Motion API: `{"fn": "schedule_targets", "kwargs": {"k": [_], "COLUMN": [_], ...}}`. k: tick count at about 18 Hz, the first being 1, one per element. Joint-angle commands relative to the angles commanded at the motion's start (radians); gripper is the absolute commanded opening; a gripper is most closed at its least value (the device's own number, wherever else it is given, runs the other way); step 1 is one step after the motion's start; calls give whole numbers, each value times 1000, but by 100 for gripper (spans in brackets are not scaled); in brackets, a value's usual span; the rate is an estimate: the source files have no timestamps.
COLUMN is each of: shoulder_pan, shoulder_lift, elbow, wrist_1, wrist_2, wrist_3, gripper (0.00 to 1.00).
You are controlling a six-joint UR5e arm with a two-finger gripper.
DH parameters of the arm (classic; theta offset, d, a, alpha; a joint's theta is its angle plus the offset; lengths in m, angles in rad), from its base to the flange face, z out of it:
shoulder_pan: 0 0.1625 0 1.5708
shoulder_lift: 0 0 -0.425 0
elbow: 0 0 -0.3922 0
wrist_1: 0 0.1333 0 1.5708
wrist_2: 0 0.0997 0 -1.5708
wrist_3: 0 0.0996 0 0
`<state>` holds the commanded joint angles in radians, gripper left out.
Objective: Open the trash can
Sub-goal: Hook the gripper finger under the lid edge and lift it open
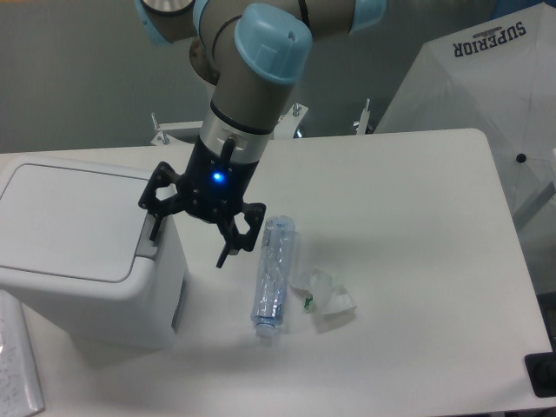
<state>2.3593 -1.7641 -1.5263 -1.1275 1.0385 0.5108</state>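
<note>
The trash can (pixel 78 261) is a large white boxy bin at the left of the table, its flat lid (pixel 65 221) down. A grey push tab (pixel 149 241) sits on its right rim. My gripper (pixel 187 246) is open and empty. It hangs at the bin's right edge. One finger (pixel 155 221) is over the grey tab; whether it touches I cannot tell. The other finger (pixel 228 246) is past the bin's side, above the table.
A clear crushed plastic bottle (pixel 272 278) lies on the table right of the gripper. A crumpled clear wrapper (pixel 326 297) lies beside it. A thick white packet is at the lower left. A white umbrella-like cover (pixel 486 95) stands behind the table's right end.
</note>
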Motion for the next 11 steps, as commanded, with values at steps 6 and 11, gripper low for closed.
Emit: {"fn": "schedule_targets", "kwargs": {"k": [6,11], "shoulder_pan": [0,0], "shoulder_lift": [-2,-2], "elbow": [2,5], "wrist_1": [0,0], "wrist_2": [2,2], "wrist_3": [-29,-51], "gripper": [100,100]}}
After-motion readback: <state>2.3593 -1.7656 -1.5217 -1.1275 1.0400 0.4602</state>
